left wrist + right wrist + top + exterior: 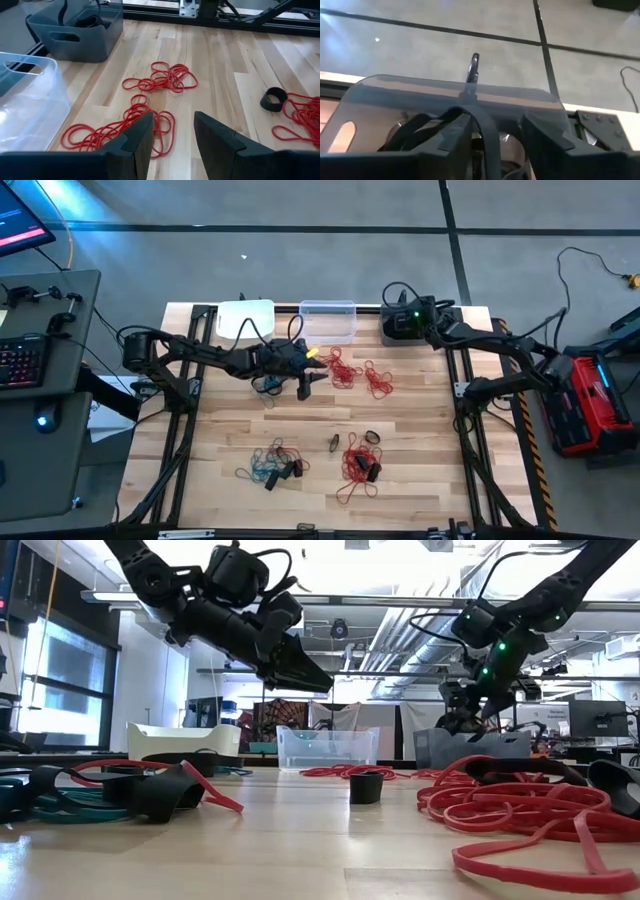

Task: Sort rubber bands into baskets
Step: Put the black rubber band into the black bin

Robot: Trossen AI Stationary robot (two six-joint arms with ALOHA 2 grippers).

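My left gripper [172,142] hangs unclenched and empty; red rubber bands [125,131] lie on the counter [220,65] directly beneath, strung toward the clear basket [25,100]. Right gripper [492,137], parted, over the grey basket [402,327].

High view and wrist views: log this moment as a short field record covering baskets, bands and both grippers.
baskets: white basket, clear basket, dark grey basket in a row at the far edge
red bands: loose piles mid-table; more near the front
teal bands: bunch front left
left gripper: open, empty, above red bands
right gripper: open, over the dark grey basket, black bands between its fingers
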